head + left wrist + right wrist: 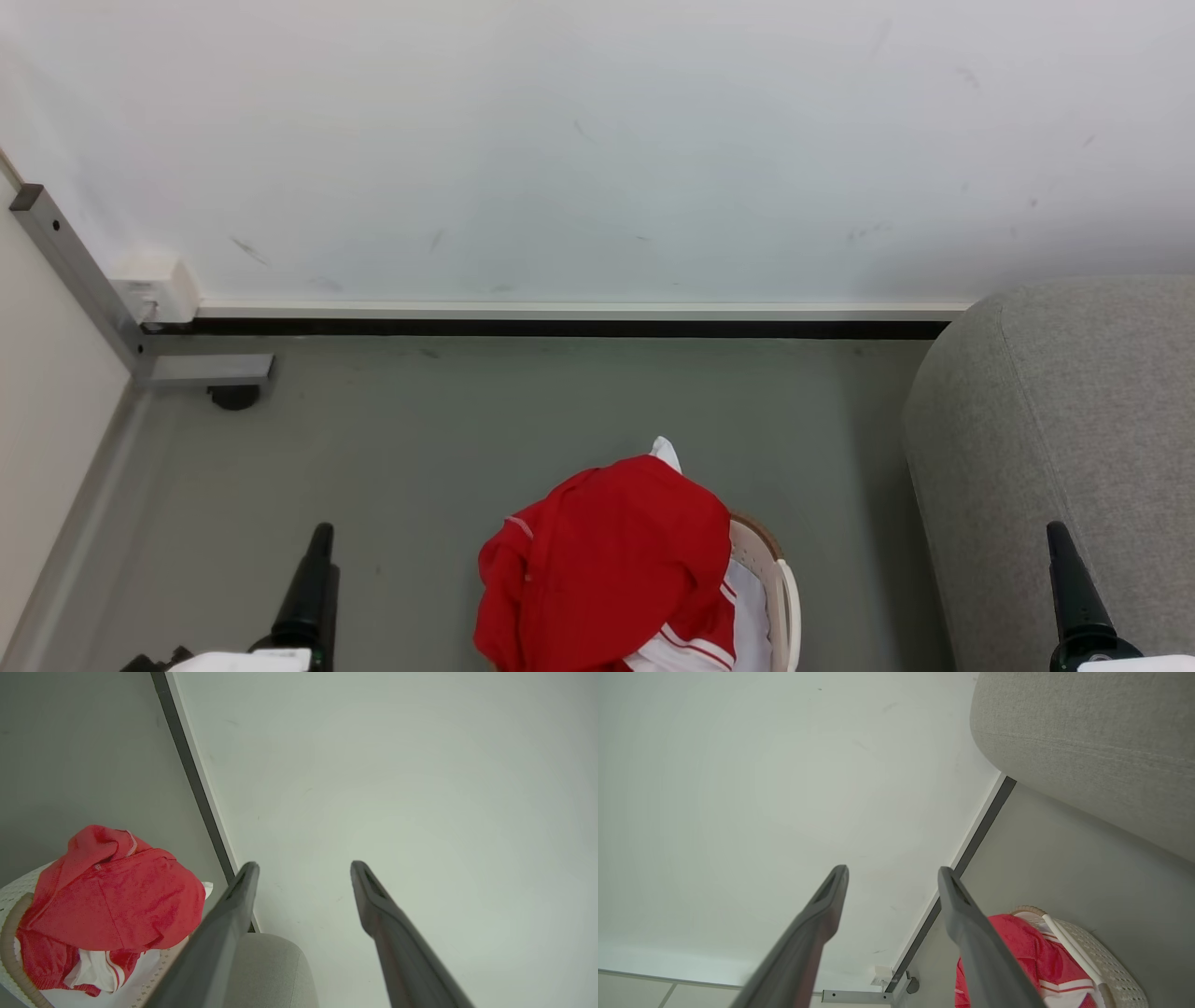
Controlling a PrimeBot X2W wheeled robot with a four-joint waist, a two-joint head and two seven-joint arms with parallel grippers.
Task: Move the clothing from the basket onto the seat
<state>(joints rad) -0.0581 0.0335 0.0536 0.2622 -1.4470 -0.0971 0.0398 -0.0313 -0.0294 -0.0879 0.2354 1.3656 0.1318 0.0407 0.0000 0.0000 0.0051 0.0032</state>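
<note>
The clothing (607, 560) lies heaped in the basket (782, 597), which stands on the floor (420, 439) at the bottom middle of our head view. A plain red garment (616, 532) is on top, draped over the basket's near and left rim and hiding most of it. Under it, at the lower right of the heap, we see the jersey (695, 649) with its white panel and red stripes. A white tip of cloth pokes out at the far edge of the pile.

The seat (1074, 420) is to the right of the basket, with a strip of bare floor between them; they do not touch. No clothing lies on the part of the seat that we can see.

Our left gripper (303, 865) is released, its two fingers spread wide with nothing between them, pointing at the wall (597, 140). It hangs to the left of the basket, clear of the clothing. Our right gripper (893, 871) is likewise spread and empty, and in the head view its finger shows against the seat's side, right of the basket.

A dark skirting (560, 328) runs along the foot of the wall, and a grey metal bracket (84, 280) stands in the far left corner.
</note>
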